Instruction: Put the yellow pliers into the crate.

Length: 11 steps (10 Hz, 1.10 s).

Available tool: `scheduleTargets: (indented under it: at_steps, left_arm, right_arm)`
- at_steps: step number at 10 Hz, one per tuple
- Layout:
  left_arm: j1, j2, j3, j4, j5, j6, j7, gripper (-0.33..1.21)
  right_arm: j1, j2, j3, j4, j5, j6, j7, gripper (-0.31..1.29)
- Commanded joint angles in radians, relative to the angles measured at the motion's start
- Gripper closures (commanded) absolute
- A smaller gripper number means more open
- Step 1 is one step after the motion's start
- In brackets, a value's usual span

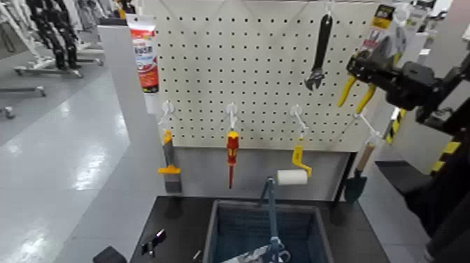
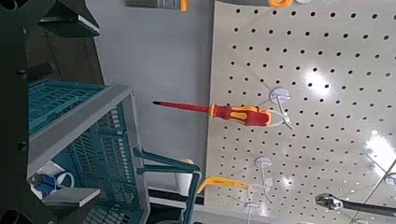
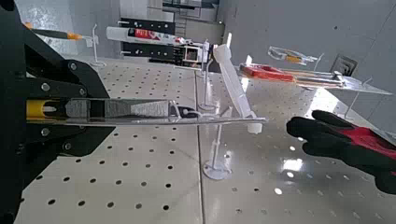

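The yellow pliers (image 1: 355, 92) hang on their card at the upper right of the white pegboard (image 1: 266, 70), with the yellow-black header (image 1: 383, 15) at the top. My right gripper (image 1: 365, 70) is raised to them and shut on the pliers. The right wrist view shows its dark fingers (image 3: 65, 86) clamped on either side of the packaged pliers (image 3: 140, 110), which are close to a peg hook. The blue-grey crate (image 1: 218, 231) stands on the dark table below the board, its blue hoop handle (image 1: 270, 203) upright. My left gripper (image 2: 19, 112) is low beside the crate (image 2: 89, 140).
The pegboard also holds a sealant tube (image 1: 145, 59), a black wrench (image 1: 320, 52), a yellow scraper (image 1: 168, 162), a red-and-yellow screwdriver (image 1: 232, 150), a small paint roller (image 1: 294, 175) and a trowel (image 1: 357, 183). Some pale packaging (image 1: 252, 253) lies in the crate.
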<state>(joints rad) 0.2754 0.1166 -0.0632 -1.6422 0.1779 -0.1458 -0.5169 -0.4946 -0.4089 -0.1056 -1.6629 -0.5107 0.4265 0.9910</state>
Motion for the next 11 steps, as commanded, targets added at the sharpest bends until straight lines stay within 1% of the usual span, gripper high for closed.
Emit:
scheduleTargets:
  at_steps: [1, 3, 5, 7, 9, 11]
  left_arm:
    - [-0.002, 0.002, -0.001, 0.004, 0.000, 0.000, 0.000, 0.10]
    - [-0.004, 0.000, -0.003, 0.004, 0.000, 0.000, 0.000, 0.10]
    - [-0.004, 0.000, -0.003, 0.005, 0.000, 0.000, 0.000, 0.10]
    - [-0.004, 0.002, -0.006, 0.005, 0.000, 0.000, 0.000, 0.10]
    - [-0.004, 0.003, -0.007, 0.005, 0.000, 0.000, 0.000, 0.10]
    - [-0.004, 0.003, -0.007, 0.005, 0.000, 0.000, 0.000, 0.10]
  right_arm:
    - [0.057, 0.058, 0.007, -0.011, 0.009, -0.002, -0.008, 1.13]
    - [0.106, 0.093, 0.015, -0.008, 0.026, -0.002, -0.021, 1.13]
    - [0.168, 0.137, 0.010, 0.014, 0.055, 0.017, -0.046, 1.13]
    - [0.215, 0.162, 0.023, 0.029, 0.058, 0.026, -0.048, 1.13]
    - [0.243, 0.176, 0.052, 0.055, 0.072, 0.026, -0.048, 1.13]
    - [0.277, 0.179, 0.067, 0.065, 0.086, 0.040, -0.048, 1.13]
